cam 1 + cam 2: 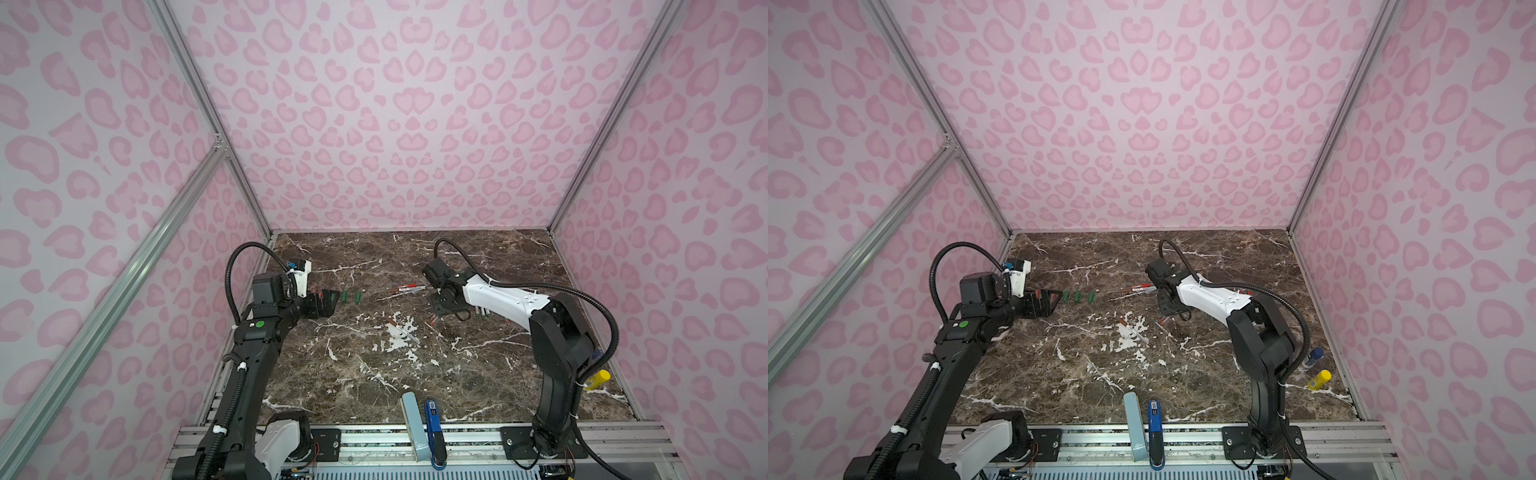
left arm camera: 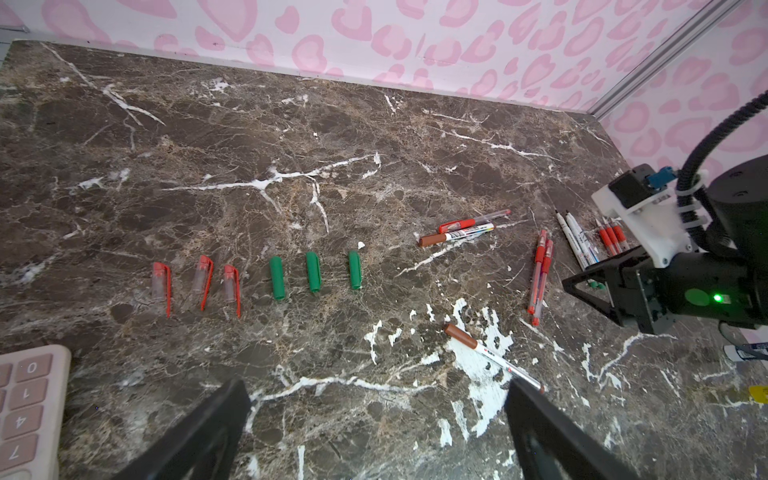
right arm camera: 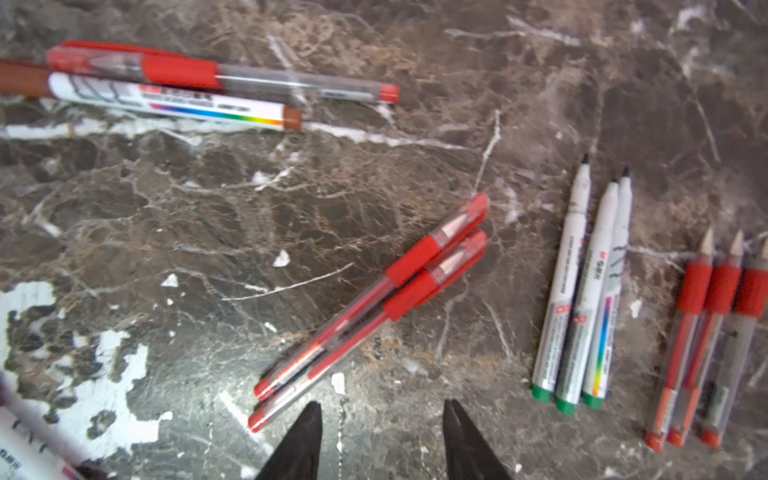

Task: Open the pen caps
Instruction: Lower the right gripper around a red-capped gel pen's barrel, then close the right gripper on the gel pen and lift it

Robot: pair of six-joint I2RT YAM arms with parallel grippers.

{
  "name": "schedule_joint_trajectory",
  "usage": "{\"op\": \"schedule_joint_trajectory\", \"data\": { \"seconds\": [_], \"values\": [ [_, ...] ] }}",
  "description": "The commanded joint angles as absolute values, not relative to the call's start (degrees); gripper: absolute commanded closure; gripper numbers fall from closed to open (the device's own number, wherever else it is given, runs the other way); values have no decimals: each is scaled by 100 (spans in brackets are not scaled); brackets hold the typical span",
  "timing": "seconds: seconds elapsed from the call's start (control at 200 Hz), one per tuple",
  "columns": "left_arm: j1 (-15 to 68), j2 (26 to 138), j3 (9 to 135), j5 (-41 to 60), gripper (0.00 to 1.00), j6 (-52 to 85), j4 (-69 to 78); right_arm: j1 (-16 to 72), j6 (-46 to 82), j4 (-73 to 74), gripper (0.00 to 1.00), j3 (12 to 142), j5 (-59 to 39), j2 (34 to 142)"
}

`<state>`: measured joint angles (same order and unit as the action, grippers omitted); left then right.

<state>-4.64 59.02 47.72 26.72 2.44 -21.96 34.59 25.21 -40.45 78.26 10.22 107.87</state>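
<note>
- I count six done: three green caps (image 2: pixel 313 277) and three red caps (image 2: pixel 203 280) lie off.
- Five capped pens (image 2: pixel 461 235) are not opened yet.
- My left pincer (image 2: pixel 376 390) and right pincer (image 3: pixel 382 405) stand apart, empty.

The calculator (image 2: pixel 25 407) is showing the digits 0, 1, 4 and 7 on its keys, turned sideways in the left wrist view. The white markers (image 3: pixel 588 291) are carrying dark print and a small red logo, all coming out too blurred to read.
</note>
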Motion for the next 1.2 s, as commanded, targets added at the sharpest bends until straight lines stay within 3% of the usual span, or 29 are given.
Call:
{"op": "schedule_joint_trajectory", "data": {
  "seconds": [0.0, 0.93, 1.195],
  "values": [
    [-473, 5922, 4785, 2703, 1, 216, -1956, 3244, 3105, -3575, 56, 7529, 548, 10755],
    [-474, 5954, 4847, 2702, 1, 211, -2008, 2883, 3479, -3155, 62, 7443, 8, 11349],
    [-470, 6020, 4878, 2716, 1, 234, -2008, 2974, 3420, -3164, 79, 6710, 21, 10943]
  ]
}}
